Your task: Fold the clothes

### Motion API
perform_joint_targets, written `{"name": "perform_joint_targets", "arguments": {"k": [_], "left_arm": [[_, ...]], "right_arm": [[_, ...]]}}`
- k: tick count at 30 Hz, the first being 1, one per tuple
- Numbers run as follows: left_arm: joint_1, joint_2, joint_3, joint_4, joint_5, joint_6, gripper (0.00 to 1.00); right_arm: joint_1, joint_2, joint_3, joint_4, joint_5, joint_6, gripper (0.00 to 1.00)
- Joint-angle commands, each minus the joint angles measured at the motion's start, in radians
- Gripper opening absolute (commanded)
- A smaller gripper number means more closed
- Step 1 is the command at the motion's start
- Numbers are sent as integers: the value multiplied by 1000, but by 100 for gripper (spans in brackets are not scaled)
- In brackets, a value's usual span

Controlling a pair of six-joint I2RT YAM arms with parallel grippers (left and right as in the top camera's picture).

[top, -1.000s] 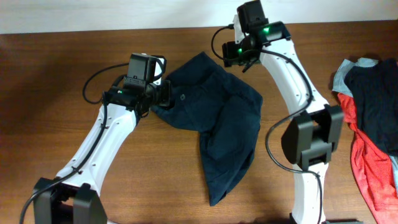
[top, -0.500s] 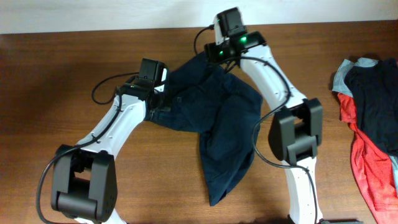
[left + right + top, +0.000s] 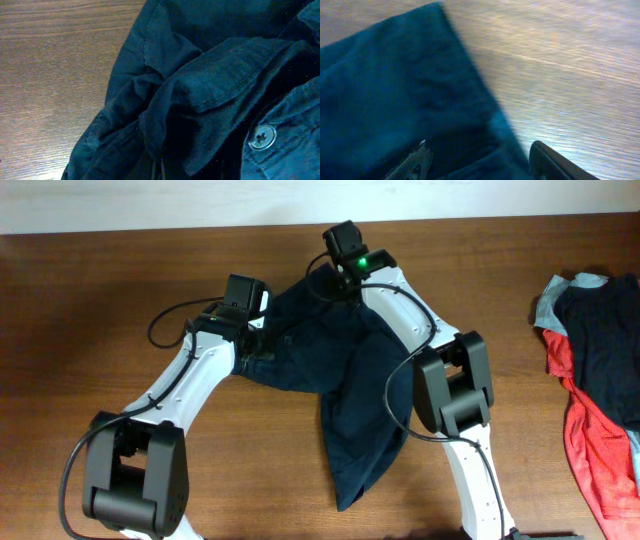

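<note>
"Pinching the navy shorts [image 3: 345,390] with the left gripper [image 3: 262,345], jaws pressed together on a bunch of waistband cloth. My wrist view is all gathered folds, with a button [image 3: 262,136] just beside them," I report. "I judge that grip is my anchor, so the cloth can't slide while the other corner is taken."

"And your right gripper [image 3: 480,161]?"

"Spread wide, nothing pinched. The far corner of the shorts lies between its fingers [image 3: 412,162], with bare table [image 3: 560,75] off to one side of them. I've set it there to close on that edge and draw it over for a fold. The rest of the shorts falls away from both tools, one leg trailing long and rumpled, so the folding has barely begun."

"What's changed in the last second?"

"The right arm has swung in across the cloth, and its gripper now sits at the corner across from my left one. The left arm shifted early in that second and has kept its place since. The shorts hardly moved. The heap of garments [image 3: 595,380], well off past the right arm, lies as it did."
</note>
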Motion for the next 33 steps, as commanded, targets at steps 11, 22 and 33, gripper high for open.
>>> {"name": "perform_joint_targets", "arguments": {"k": [11,22,33], "left_arm": [[-2,14,14,7,-7,5,1],[-2,14,14,43,-11,5,1],[-2,14,14,95,-57,5,1]], "right_arm": [[-95,-11,1,-204,153,6,4],[-149,-159,3,-476,119,9,4],[-148,-287,-2,-754,-210,9,4]]}}
